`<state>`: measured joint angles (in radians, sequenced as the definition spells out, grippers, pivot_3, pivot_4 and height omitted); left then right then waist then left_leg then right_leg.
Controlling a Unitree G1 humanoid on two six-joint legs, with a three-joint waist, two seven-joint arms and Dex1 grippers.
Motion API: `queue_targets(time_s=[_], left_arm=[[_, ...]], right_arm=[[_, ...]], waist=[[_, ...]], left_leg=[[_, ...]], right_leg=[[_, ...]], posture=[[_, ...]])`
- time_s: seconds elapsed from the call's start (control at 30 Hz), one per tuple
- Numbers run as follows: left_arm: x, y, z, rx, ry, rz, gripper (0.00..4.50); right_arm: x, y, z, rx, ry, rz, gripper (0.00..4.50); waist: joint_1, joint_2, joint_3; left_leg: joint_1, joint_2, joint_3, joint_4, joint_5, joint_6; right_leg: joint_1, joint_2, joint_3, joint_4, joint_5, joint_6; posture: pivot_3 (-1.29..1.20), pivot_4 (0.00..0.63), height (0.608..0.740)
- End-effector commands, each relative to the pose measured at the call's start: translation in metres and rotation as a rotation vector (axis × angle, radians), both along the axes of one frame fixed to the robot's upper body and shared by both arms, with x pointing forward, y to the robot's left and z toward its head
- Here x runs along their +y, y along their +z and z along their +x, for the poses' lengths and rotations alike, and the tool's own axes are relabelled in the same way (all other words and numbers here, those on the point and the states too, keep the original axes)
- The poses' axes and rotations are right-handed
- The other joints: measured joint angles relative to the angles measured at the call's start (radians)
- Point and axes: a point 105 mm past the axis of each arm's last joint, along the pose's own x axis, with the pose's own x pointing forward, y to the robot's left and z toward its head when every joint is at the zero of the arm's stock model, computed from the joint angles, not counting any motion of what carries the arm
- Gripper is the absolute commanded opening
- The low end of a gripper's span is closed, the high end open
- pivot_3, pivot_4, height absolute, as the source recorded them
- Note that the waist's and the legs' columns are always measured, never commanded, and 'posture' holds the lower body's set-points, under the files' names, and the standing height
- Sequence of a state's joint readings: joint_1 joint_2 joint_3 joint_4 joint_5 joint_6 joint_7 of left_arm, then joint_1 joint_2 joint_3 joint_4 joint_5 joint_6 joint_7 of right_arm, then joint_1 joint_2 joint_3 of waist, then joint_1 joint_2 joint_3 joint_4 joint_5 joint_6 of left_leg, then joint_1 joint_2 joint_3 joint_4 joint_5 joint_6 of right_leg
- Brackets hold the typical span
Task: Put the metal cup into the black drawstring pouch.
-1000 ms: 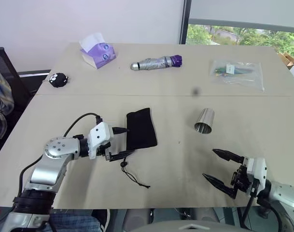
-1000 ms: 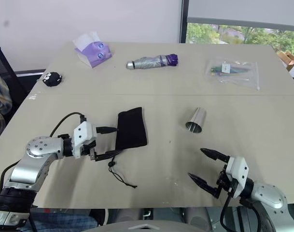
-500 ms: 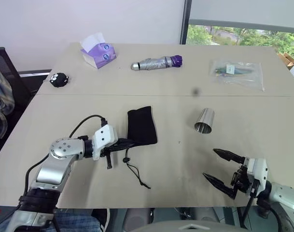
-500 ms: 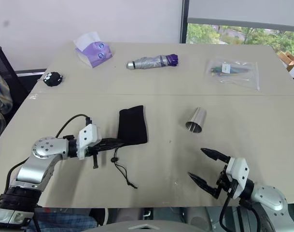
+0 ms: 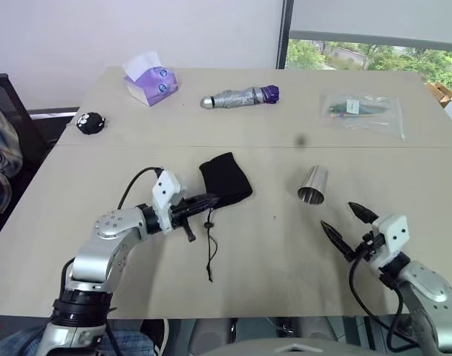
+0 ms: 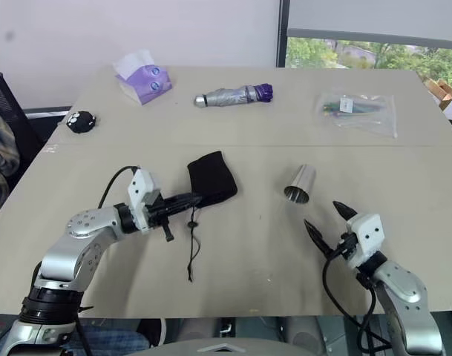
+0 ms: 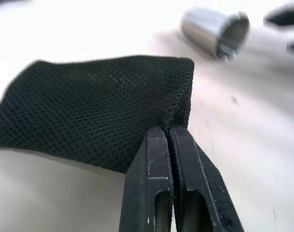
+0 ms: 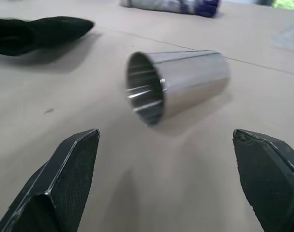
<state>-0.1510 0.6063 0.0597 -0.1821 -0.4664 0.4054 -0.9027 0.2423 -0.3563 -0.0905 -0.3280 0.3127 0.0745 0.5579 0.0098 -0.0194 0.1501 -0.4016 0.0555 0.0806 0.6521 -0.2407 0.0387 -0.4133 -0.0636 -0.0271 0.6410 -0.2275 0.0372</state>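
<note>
One metal cup (image 8: 173, 84) is lying sideways just ahead of the wide-open right gripper (image 8: 163, 183), mouth facing it; left gripper (image 7: 170, 140) is pinching the black drawstring pouch (image 7: 98, 104).

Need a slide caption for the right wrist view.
Open right pincer faces the metal cup lying on its side, mouth toward the camera.

Lying on the worktop (image 5: 404, 170), pouch (image 5: 227, 180) at the left tool (image 5: 208, 200) tip, cord (image 5: 210, 248) trailing below. Cup (image 5: 313, 185) just beyond the right tool (image 5: 347, 226), well right of the pouch.
</note>
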Motion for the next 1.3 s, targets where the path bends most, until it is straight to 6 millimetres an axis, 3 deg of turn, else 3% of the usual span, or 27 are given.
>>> queue_targets(time_s=[0.03, 0.27, 0.37, 0.4, 0.47, 0.53, 0.63, 0.67, 0.8, 0.97, 1.13, 1.3], left_arm=[[-0.005, 0.017, 0.002, -0.036, 0.021, -0.031, 0.07], [-0.015, 0.024, 0.01, -0.047, 0.067, -0.06, 0.07], [-0.017, 0.026, 0.012, -0.052, 0.075, -0.06, 0.0], [-0.017, 0.028, 0.013, -0.056, 0.082, -0.063, 0.0], [-0.018, 0.031, 0.015, -0.066, 0.09, -0.068, 0.0], [-0.018, 0.034, 0.017, -0.07, 0.096, -0.077, 0.0], [-0.02, 0.038, 0.02, -0.074, 0.099, -0.088, 0.0], [-0.02, 0.038, 0.021, -0.074, 0.1, -0.093, 0.0], [-0.022, 0.037, 0.024, -0.07, 0.096, -0.095, 0.0], [-0.027, 0.039, 0.026, -0.075, 0.087, -0.107, 0.0], [-0.029, 0.043, 0.029, -0.087, 0.077, -0.112, 0.0], [-0.035, 0.047, 0.03, -0.087, 0.053, -0.142, 0.0]], right_arm=[[0.008, 0.012, 0.02, -0.046, -0.062, 0.052, 4.5], [0.011, 0.007, 0.046, -0.051, -0.148, 0.05, 4.5], [0.006, 0.002, 0.052, -0.042, -0.201, 0.031, 3.6], [0.005, 0.001, 0.052, -0.045, -0.213, 0.02, 2.98], [0.004, 0.0, 0.053, -0.051, -0.221, 0.012, 2.51], [0.003, 0.001, 0.053, -0.057, -0.23, 0.008, 1.43], [0.005, 0.005, 0.052, -0.079, -0.224, 0.006, 0.21], [0.008, 0.008, 0.051, -0.096, -0.214, 0.0, 0.06], [0.029, 0.026, 0.05, -0.16, -0.123, 0.007, 0.06], [0.079, 0.062, 0.034, -0.216, 0.146, 0.128, 0.06], [0.103, 0.074, 0.029, -0.223, 0.252, 0.089, 0.06], [0.111, 0.066, 0.031, -0.211, 0.267, -0.016, 0.06]], waist=[[-0.002, 0.0, 0.0], [0.004, -0.001, 0.0], [0.001, -0.001, 0.0], [0.001, -0.001, 0.0], [0.001, -0.001, 0.0], [0.001, -0.001, 0.0], [0.0, -0.001, 0.0], [0.0, -0.001, 0.0], [0.0, -0.001, 0.0], [-0.012, -0.001, 0.0], [-0.015, -0.002, 0.0], [-0.015, -0.003, 0.0]], left_leg=[[0.0, 0.0, 0.0, 0.0, 0.0, 0.0], [-0.001, -0.002, 0.0, 0.0, 0.0, 0.0], [-0.001, -0.003, 0.001, 0.0, 0.0, 0.0], [-0.001, -0.003, 0.0, 0.0, 0.0, 0.0], [-0.001, -0.002, 0.0, 0.0, 0.0, 0.0], [0.0, -0.002, 0.0, 0.0, 0.0, 0.0], [0.0, -0.002, 0.0, 0.0, 0.0, 0.0], [0.0, -0.002, 0.0, 0.0, 0.0, 0.0], [0.0, -0.002, 0.0, 0.0, 0.0, 0.0], [0.0, -0.002, 0.0, 0.0, 0.0, 0.0], [0.0, -0.002, -0.001, 0.0, 0.0, 0.0], [-0.001, -0.003, -0.001, 0.0, 0.0, 0.0]], right_leg=[[0.0, 0.0, 0.0, 0.0, 0.0, 0.0], [0.0, 0.001, 0.001, 0.0, 0.002, -0.003], [0.0, 0.001, 0.002, 0.0, 0.002, -0.003], [0.0, 0.001, 0.002, 0.0, 0.002, -0.003], [0.0, 0.001, 0.002, 0.0, 0.002, -0.003], [0.0, 0.001, 0.001, 0.001, 0.002, -0.003], [0.0, 0.001, 0.002, 0.001, 0.002, -0.003], [0.0, 0.001, 0.002, 0.001, 0.002, -0.003], [0.0, 0.001, 0.002, 0.001, 0.002, -0.003], [0.0, 0.002, 0.002, 0.001, 0.002, -0.002], [0.001, 0.002, 0.001, 0.001, 0.002, -0.003], [0.001, 0.002, 0.001, 0.0, 0.002, -0.003]], posture=[[0.0, 0.15, 0.74], [0.0, 0.15, 0.74], [0.0, 0.15, 0.74], [0.0, 0.15, 0.74], [0.0, 0.15, 0.74], [0.0, 0.15, 0.74], [0.0, 0.15, 0.74], [0.0, 0.15, 0.74], [0.0, 0.15, 0.74], [0.0, 0.15, 0.74], [0.0, 0.15, 0.74], [0.0, 0.15, 0.74]])
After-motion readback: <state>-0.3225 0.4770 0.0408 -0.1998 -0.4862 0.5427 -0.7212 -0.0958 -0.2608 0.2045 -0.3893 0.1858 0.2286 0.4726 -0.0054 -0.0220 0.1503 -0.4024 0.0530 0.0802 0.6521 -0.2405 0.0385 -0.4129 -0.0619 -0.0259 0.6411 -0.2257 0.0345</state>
